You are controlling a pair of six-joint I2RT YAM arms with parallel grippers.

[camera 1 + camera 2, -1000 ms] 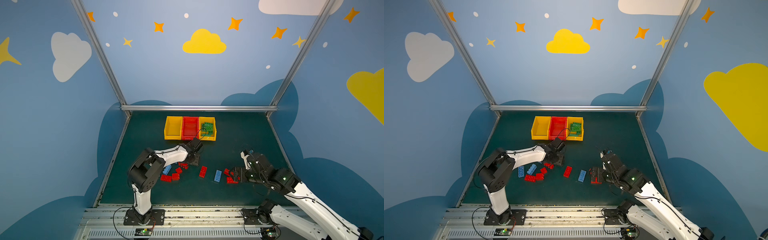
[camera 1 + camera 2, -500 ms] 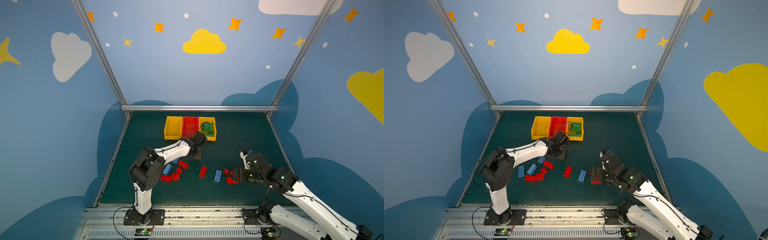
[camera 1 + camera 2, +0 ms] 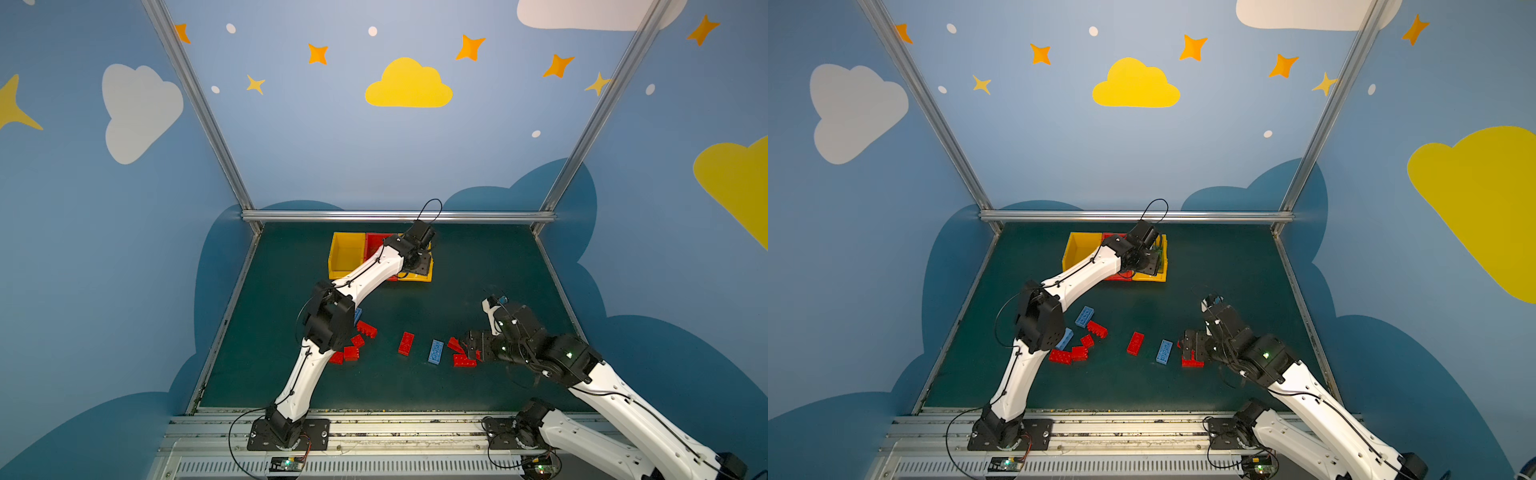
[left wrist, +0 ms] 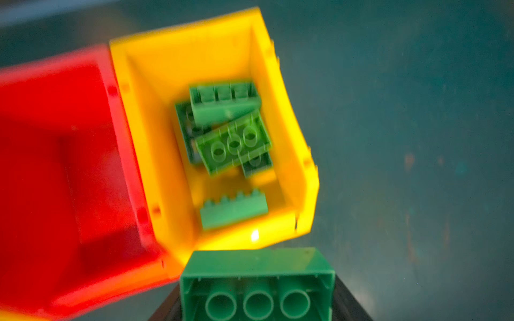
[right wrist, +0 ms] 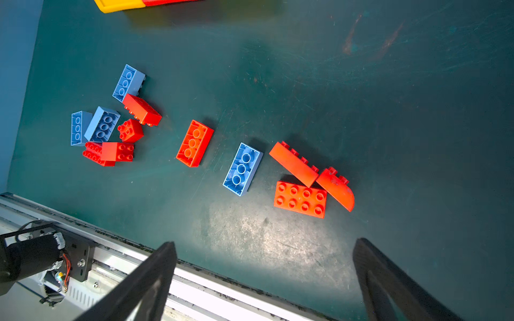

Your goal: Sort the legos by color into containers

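Now at the green bin

Our left gripper (image 3: 419,266) has swung up the mat (image 5: 361,83), pinching a green brick (image 4: 257,278) above the near wall of the yellow bin (image 4: 294,155). We judge release comes next. Our right gripper (image 5: 264,278) hangs spread over red bricks (image 5: 300,198) and blue bricks (image 5: 242,169). Nothing blocks the drop.

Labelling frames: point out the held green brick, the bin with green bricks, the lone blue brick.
Held green brick (image 4: 257,304), left wrist view, underside.
Bin (image 4: 150,116), left wrist view, wall.
Blue brick (image 5: 242,169), right wrist view, underside.

green legos (image 4: 233,144), yellow bin (image 4: 148,139), red bin (image 4: 41,125)
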